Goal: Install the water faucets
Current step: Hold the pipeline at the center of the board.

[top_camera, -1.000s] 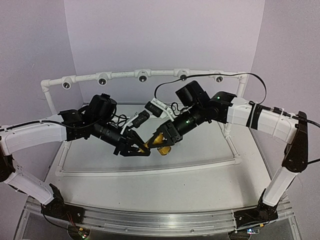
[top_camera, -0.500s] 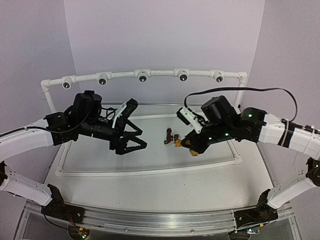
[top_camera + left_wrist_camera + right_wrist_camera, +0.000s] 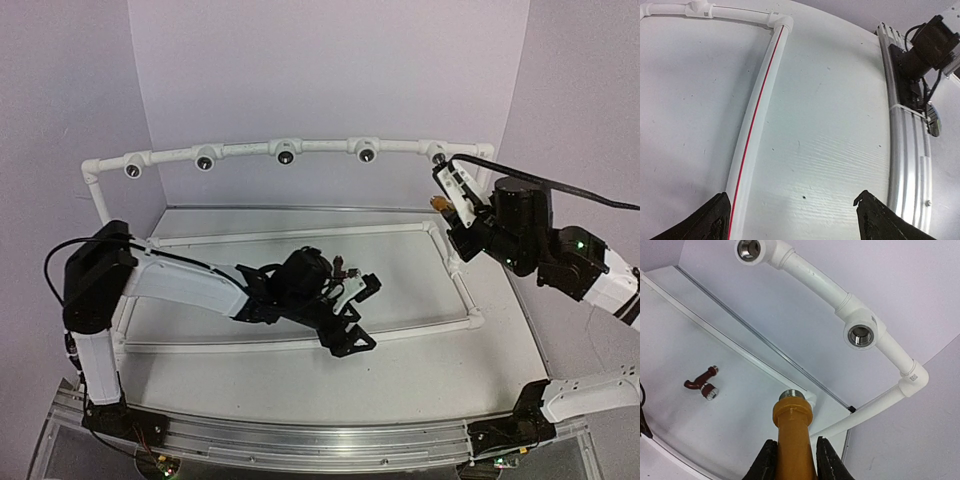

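While the left arm stretches low across the table (image 3: 830,125) toward its centre, left gripper (image 3: 362,315) jaws spread wide | right arm raised at the far right corner, right gripper (image 3: 796,462) pinching the yellow-orange faucet (image 3: 792,425), threaded end up, below a pipe socket (image 3: 860,335) | reddish-brown faucet (image 3: 702,385) lying near the table centre.

text readable: none | brands, numbers: none | faint dark stamp on white pipe elbow (image 3: 915,382): too blurred to read

Yellow-orange faucet (image 3: 792,432), upright, silvery threads up; reddish-brown faucet (image 3: 701,384) — lying flat, apart
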Robot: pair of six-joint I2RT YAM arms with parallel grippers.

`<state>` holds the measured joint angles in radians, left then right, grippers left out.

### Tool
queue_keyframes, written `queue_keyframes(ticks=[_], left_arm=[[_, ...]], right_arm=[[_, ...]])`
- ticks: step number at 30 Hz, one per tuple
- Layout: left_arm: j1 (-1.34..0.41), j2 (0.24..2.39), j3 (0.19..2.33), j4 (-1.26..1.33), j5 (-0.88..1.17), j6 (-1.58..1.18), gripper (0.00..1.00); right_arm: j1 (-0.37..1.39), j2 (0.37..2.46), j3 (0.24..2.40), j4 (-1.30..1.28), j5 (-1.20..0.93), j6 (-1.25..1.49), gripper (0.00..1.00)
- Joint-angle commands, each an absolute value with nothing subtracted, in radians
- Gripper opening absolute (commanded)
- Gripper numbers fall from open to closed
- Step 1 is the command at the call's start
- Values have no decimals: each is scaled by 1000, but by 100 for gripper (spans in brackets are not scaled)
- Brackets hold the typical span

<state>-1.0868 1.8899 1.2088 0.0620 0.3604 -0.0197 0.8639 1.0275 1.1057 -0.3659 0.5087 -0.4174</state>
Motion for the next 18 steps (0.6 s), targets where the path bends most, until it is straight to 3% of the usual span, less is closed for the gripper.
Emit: queue_keyframes(ticks=[1,7,13,15,18], left_arm=[[-1087,2049,1399,120,312,105,92],[-1096,2249,1601,71,318,158,96],[-1127,2427,1781,11,308,227,94],[-1140,2468,1808,-16,302,260,83],[-1154,2495,1835,-81,271,304,64]], right_arm=[[784,1067,1146,-299,595,-546,0],[740,1193,1188,-381,749,-511,0],[732,1166,1158,-355,665,-520,0],[730,1162,1128,-327,664,-626,0],[730,1118,973,-79,746,-853,0]])
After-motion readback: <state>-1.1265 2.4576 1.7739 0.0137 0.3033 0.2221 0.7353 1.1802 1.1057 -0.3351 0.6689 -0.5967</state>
